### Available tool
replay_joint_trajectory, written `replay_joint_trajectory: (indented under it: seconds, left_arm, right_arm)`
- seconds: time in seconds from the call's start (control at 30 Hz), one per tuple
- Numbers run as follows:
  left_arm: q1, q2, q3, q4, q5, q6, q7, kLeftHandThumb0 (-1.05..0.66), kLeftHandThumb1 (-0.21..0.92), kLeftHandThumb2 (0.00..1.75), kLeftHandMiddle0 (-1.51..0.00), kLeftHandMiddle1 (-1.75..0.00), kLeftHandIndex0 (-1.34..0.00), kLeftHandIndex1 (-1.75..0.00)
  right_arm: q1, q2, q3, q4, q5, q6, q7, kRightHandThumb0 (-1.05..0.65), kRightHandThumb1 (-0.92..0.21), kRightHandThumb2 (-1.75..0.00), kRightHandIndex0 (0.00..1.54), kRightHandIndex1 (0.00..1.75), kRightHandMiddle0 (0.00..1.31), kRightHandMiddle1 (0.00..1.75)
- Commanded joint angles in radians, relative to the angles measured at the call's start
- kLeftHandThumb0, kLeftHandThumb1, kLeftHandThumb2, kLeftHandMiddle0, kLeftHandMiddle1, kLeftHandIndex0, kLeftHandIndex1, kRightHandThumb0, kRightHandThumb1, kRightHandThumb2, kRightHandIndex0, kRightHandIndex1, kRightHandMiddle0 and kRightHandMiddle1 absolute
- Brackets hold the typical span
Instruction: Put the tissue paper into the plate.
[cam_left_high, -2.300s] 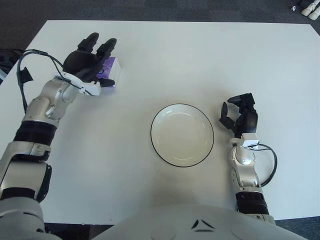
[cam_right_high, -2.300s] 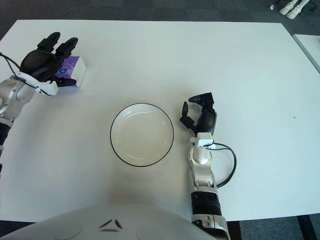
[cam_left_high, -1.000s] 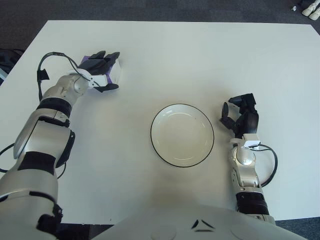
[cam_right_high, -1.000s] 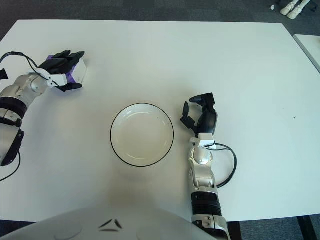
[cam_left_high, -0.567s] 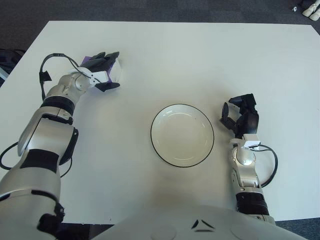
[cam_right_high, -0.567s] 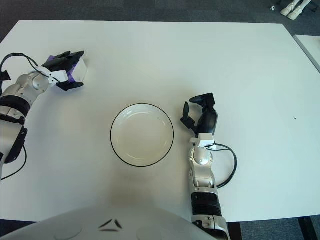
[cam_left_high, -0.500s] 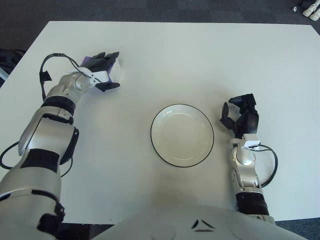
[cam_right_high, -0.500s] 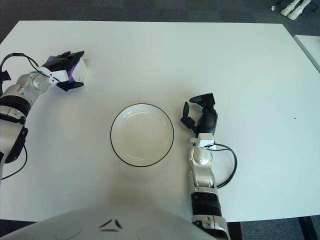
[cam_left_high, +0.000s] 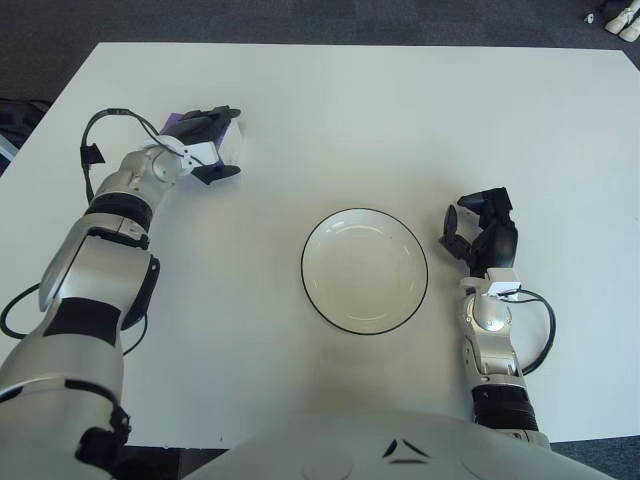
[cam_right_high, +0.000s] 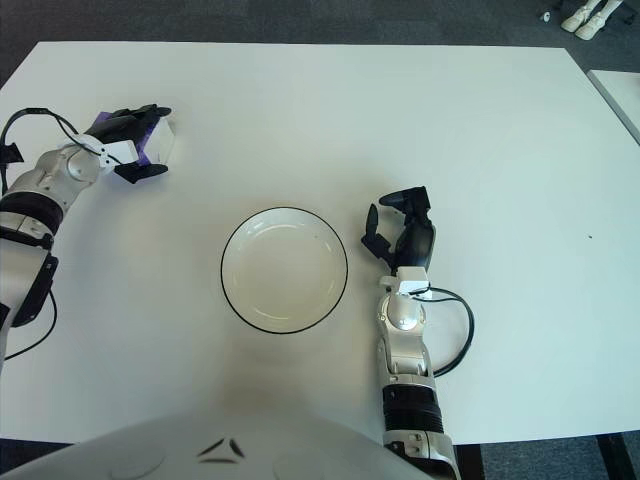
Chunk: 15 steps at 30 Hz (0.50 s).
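A small purple and white tissue pack (cam_left_high: 226, 143) is at the far left of the white table. My left hand (cam_left_high: 203, 146) is wrapped around it, dark fingers over its top and thumb below, and the pack still rests on the table. A white plate with a dark rim (cam_left_high: 365, 270) sits near the table's middle, with nothing in it. My right hand (cam_left_high: 482, 235) shows just right of the plate, fingers curled and holding nothing.
The white table (cam_left_high: 400, 120) stretches wide behind and to the right of the plate. A black cable (cam_left_high: 100, 125) loops off my left wrist. Dark floor lies beyond the far edge, with white shoes (cam_left_high: 620, 15) at the top right.
My left hand came down from above the tissue pack and closed round it, but has not lifted it yet. The right hand and the plate have not moved.
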Motion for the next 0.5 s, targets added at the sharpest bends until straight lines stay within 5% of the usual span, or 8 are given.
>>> replay_joint_trajectory:
  seconds: [0.0,0.07,0.17,0.47]
  left_arm:
    - [0.130,-0.046,-0.053,0.073,0.050,0.036,0.015,-0.60,0.15,1.23,-0.40,-1.68,-0.25,-1.68]
    - [0.133,-0.048,-0.063,0.074,0.057,0.039,0.044,-0.31,0.14,1.37,-0.57,-1.70,-0.37,-1.71]
    - [0.137,-0.053,-0.074,0.076,0.065,0.046,0.084,-0.11,0.10,1.52,-0.71,-1.73,-0.50,-1.74]
    - [0.170,-0.069,-0.105,0.069,0.085,0.046,0.238,-0.01,-0.04,1.68,-0.90,-1.63,-0.65,-1.75]
  right_arm:
    - [0.101,0.017,0.005,0.095,-0.003,0.012,0.001,-0.40,-0.56,-1.02,0.56,1.34,0.41,1.75]
    - [0.102,0.017,0.005,0.093,-0.005,0.014,0.000,-0.40,-0.57,-1.01,0.56,1.34,0.41,1.75]
    - [0.098,0.017,0.005,0.096,-0.009,0.013,-0.005,-0.40,-0.56,-1.02,0.56,1.34,0.41,1.75]
    - [0.096,0.015,0.005,0.099,-0.009,0.011,-0.004,-0.41,-0.55,-1.04,0.57,1.35,0.43,1.75]
